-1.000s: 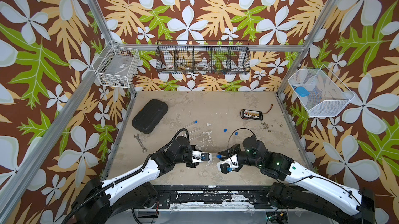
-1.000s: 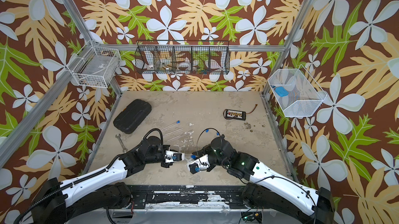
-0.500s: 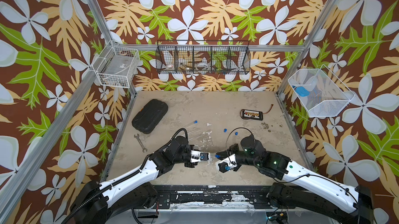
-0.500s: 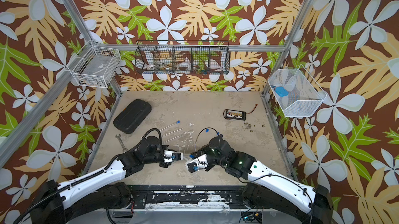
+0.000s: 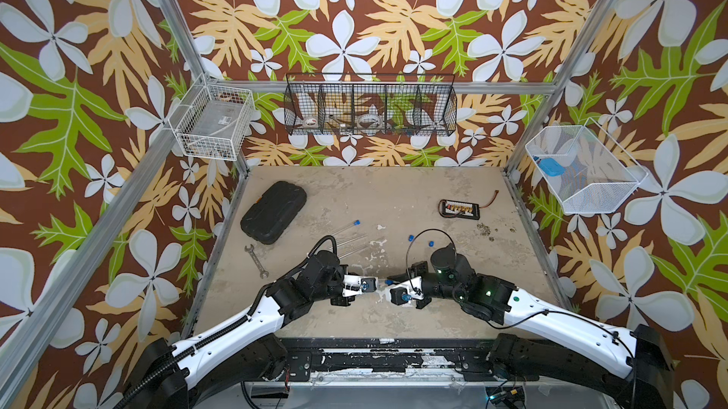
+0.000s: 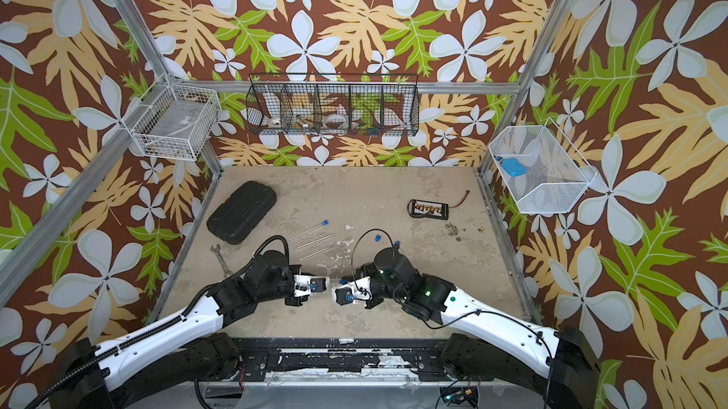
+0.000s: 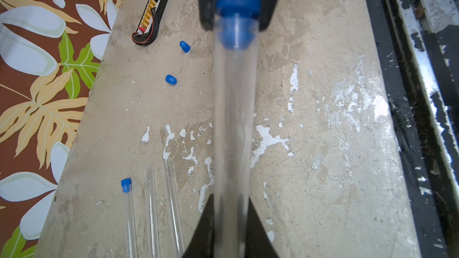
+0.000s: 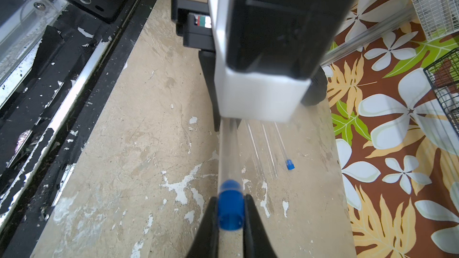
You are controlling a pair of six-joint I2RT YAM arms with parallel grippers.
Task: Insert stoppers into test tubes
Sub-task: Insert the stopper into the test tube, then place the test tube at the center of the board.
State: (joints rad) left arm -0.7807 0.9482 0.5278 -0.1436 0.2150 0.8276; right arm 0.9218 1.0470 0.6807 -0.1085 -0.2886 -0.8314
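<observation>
The scuffed beige counter [image 5: 394, 198] takes up the whole floor. The left arm [image 5: 236, 328] reaches in from 7 o'clock and the right arm [image 5: 551, 316] from 5 o'clock, and their tips meet nose to nose just toward 6 o'clock of the centre. A black wire basket [image 5: 370, 105] hangs on the wall at 12 o'clock, with a white basket [image 5: 212, 127] at 10 o'clock and another white one at 2 o'clock. A black case [image 5: 273, 212] lies on the counter at 10 o'clock, a small board [image 5: 459, 207] with a red lead lies at 2 o'clock, and a wrench [image 5: 256, 261] lies at 9 o'clock, near the case. The left jaws are closed on a clear tube [image 7: 233, 120], which pokes out level toward the right arm. The right jaws pinch the head of a blue stopper [image 8: 231, 209]. Its narrow end sits inside the tube's mouth and the wider head is outside (both wrist views show this plainly). Three more tubes [image 7: 151, 207] lie side by side between the case and the centre, at about 11 o'clock, and the farthest has a blue cap [image 7: 126, 184] in its end. Two loose stoppers [image 7: 171, 79] rest at about 1 o'clock of the centre, a little apart from each other.
</observation>
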